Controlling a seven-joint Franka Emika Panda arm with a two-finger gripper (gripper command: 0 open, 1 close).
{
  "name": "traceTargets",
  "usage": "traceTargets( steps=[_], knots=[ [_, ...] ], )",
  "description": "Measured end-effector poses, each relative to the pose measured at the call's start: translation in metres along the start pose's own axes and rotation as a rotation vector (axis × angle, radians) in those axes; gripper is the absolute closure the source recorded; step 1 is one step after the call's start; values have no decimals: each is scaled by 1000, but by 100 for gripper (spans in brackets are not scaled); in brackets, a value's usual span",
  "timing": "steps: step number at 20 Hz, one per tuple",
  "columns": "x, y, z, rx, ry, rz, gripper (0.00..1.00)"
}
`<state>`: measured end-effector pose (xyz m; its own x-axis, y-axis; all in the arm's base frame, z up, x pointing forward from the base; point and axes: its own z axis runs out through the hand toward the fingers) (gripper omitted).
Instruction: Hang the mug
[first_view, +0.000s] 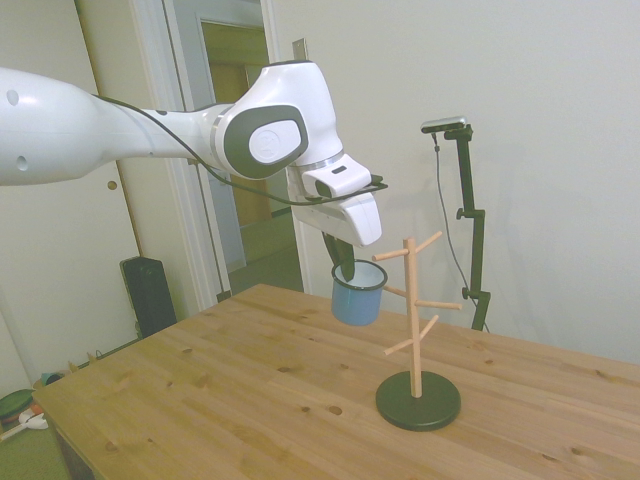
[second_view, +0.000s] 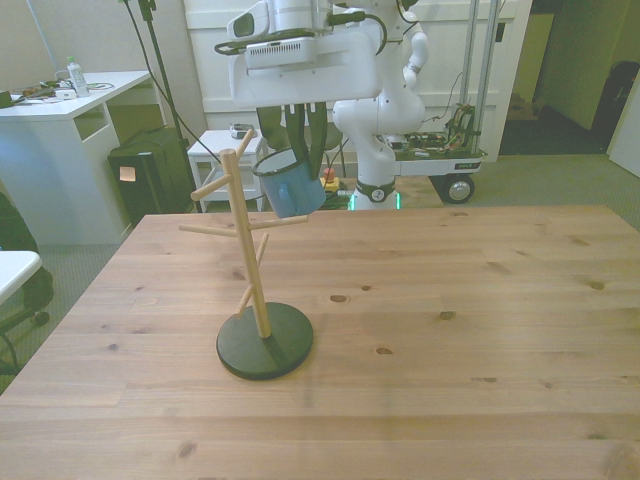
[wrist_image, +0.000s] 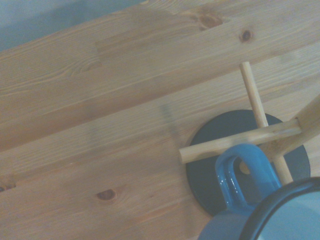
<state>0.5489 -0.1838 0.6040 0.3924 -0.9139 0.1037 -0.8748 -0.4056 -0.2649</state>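
The hand (first_view: 346, 262) is gripping the mug (first_view: 357, 293) by its rim, fingers closed on the wall, and holding it in the air well above the table (first_view: 230, 400). The mug is hanging just beside the upper pegs of the stand (first_view: 414, 320), on the arm's side of the post.

Side view: the mug (first_view: 357, 293) is sitting nearly upright, rim up, level with the top peg. Its handle is not showing here.

Front view: the mug (second_view: 290, 183) is tilting, its open mouth turned toward the front view's left, close to the post of the stand (second_view: 250, 250). One dark finger (second_view: 270, 130) is showing on each side of the rim.

Wrist view: the handle (wrist_image: 239, 172) is showing; the loop is lying over a peg (wrist_image: 235, 144) as seen from above, with the stand's dark base (wrist_image: 215, 150) below. Whether the peg is passing through the loop cannot be told.

The table is light wood planks with knots; the stand's round base (second_view: 265, 341) is resting on it. Behind, in the front view, a white desk (second_view: 60, 105) is standing at the left; the side view is showing a door (first_view: 215, 140) and pale walls.
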Motion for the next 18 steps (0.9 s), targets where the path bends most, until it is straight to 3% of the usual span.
traceTargets(
  steps=[18],
  knots=[
    [-27, -25, 12, -6, -22, -60, 100]
  ],
)
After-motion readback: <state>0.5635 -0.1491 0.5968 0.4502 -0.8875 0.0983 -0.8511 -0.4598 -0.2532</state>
